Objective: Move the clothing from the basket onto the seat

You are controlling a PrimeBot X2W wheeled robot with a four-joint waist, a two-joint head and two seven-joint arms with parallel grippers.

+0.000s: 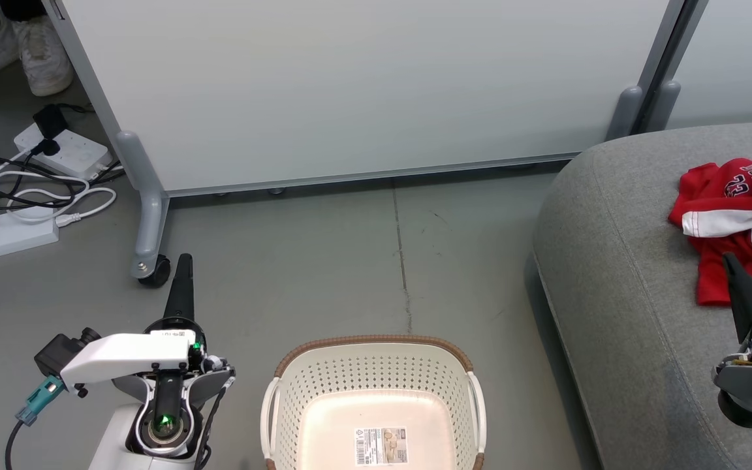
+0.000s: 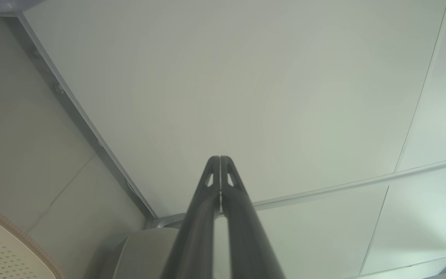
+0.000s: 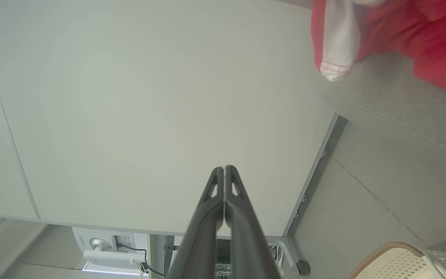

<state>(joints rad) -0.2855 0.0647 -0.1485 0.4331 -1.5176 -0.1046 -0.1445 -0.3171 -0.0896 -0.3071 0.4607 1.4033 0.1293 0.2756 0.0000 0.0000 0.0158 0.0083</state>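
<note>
The red clothing (image 1: 738, 215) with white trim and a printed number lies bunched on the grey seat (image 1: 617, 274) at the right; it also shows in the right wrist view, clothing (image 3: 420, 35) on the seat (image 3: 401, 112). The cream basket (image 1: 376, 398) with a brown rim stands on the floor at bottom centre, holding nothing but a label sticker. My left gripper (image 1: 183, 261) is shut, pointing up over the floor left of the basket; its tips (image 2: 220, 159) touch. My right gripper (image 1: 730, 261) is shut with nothing in it, just below the clothing, its tips (image 3: 223, 168) closed together.
A white partition panel (image 1: 363, 91) on wheeled legs (image 1: 151, 267) stands behind the basket. Power strips and cables (image 1: 30, 189) lie on the floor at the left. A person's white shoes (image 1: 17, 46) show at the top left corner.
</note>
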